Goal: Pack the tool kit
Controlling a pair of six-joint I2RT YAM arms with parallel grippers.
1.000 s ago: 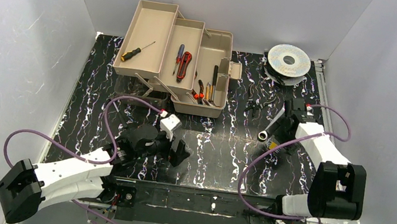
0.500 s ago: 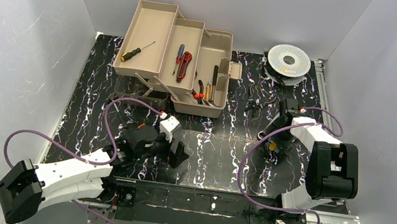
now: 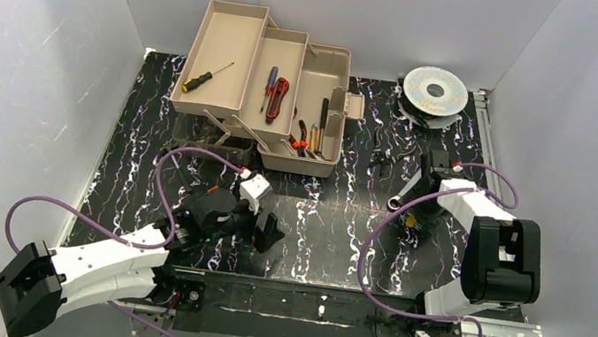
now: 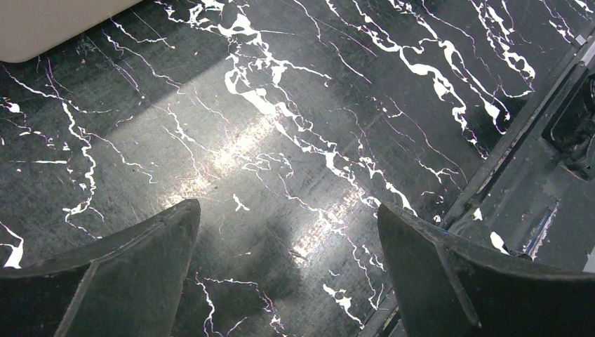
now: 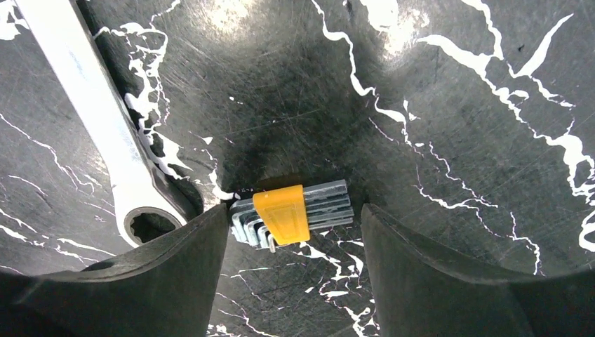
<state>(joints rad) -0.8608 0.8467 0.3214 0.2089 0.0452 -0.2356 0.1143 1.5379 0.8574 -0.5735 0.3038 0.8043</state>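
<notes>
The beige toolbox [image 3: 318,104] stands open at the back, with its fold-out trays [image 3: 224,46] spread to the left. The trays hold a yellow-handled screwdriver [image 3: 206,76], a second screwdriver [image 3: 270,88] and a red knife [image 3: 277,99]. My right gripper [image 3: 410,214] [image 5: 293,228] is open and low over the table. A hex key set in a yellow holder [image 5: 291,213] lies between its fingertips. A silver wrench [image 5: 98,119] [image 3: 404,193] lies just left of its left finger. My left gripper [image 3: 268,231] [image 4: 286,210] is open and empty above bare table.
A round silver spool [image 3: 435,90] sits at the back right. Black pliers [image 3: 382,159] lie on the table between the toolbox and my right arm. A corner of the toolbox [image 4: 42,28] shows in the left wrist view. Grey walls enclose the black marbled table [image 3: 331,227].
My right arm has folded, its elbow lifting up, and the gripper has come down over the hex key set beside the wrench. The left arm has not moved.
</notes>
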